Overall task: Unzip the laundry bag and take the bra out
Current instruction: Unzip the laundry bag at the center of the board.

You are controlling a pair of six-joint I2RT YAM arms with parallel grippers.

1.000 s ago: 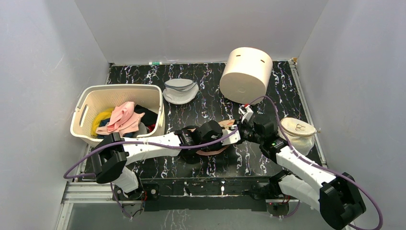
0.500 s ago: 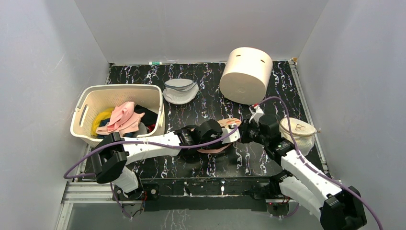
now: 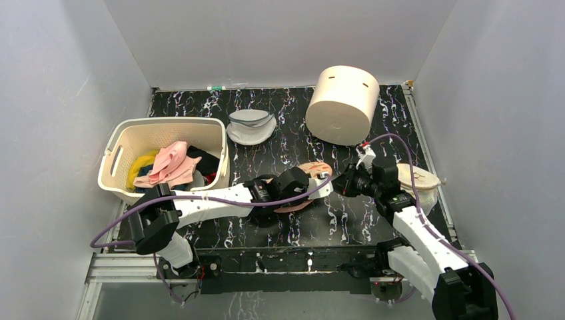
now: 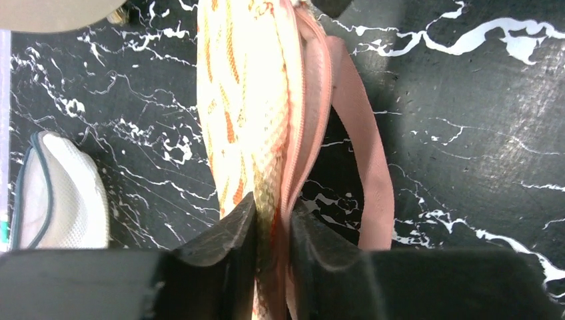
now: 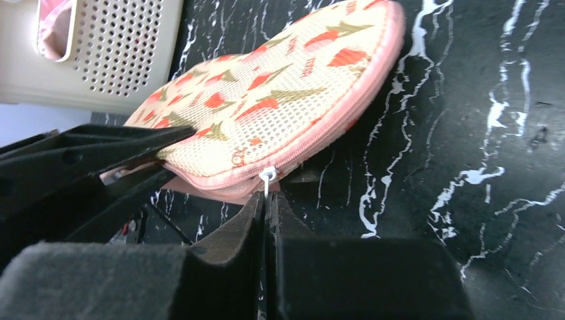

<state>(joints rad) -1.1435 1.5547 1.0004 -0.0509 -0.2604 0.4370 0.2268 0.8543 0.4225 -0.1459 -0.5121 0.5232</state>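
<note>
The laundry bag point(image 3: 310, 169) is a beige-pink case with red-orange flowers, held on edge above the table's middle. In the left wrist view my left gripper point(image 4: 272, 220) is shut on the case's flowered shell point(image 4: 240, 100), next to the pink zipper rim point(image 4: 312, 100). In the right wrist view my right gripper point(image 5: 267, 205) is shut on the small metal zipper pull point(image 5: 267, 177) at the rim of the case point(image 5: 280, 100). In the top view the left gripper point(image 3: 309, 190) and the right gripper point(image 3: 338, 186) face each other across the case. The bra is hidden.
A white basket point(image 3: 170, 122) of clothes stands at the left. A round grey-white mesh bag point(image 3: 250, 127) lies behind the middle. A cream drum point(image 3: 342, 105) stands at the back right. A cream mesh pouch point(image 3: 418, 183) sits at the right edge, behind my right arm.
My right gripper has drawn to the right with the zipper pull in it. The case has stayed in place with the left gripper holding it.
</note>
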